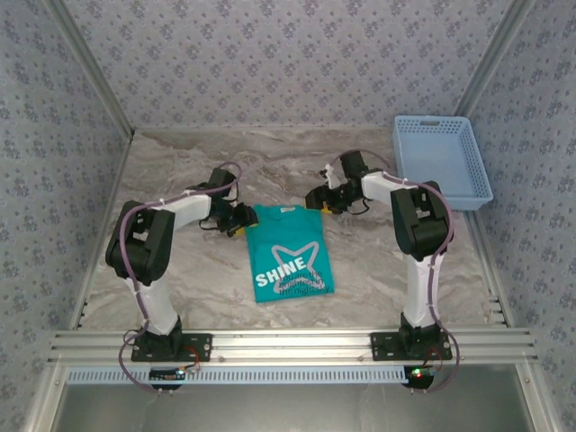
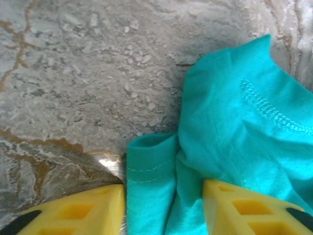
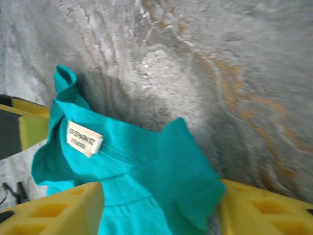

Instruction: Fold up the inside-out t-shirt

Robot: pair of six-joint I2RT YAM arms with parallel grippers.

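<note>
The inside-out t-shirt [image 1: 290,254] lies on the marble table as a narrow teal strip, collar at the far end and a white "SHINE" print facing up. My left gripper [image 1: 243,219] is at its far left corner. In the left wrist view that gripper [image 2: 164,196] is open, and a rumpled stitched hem [image 2: 146,166] fills the gap between its yellow fingers [image 2: 78,210]. My right gripper [image 1: 320,200] is at the far right corner. It is also open [image 3: 160,196], straddling the collar, with the white tag [image 3: 84,138] just ahead and a fabric corner [image 3: 195,191] sticking up.
A light blue plastic basket [image 1: 441,162] stands at the back right against the wall. Patterned walls close in the table [image 1: 180,270] on three sides. The aluminium rail [image 1: 288,344] with both arm bases runs along the near edge.
</note>
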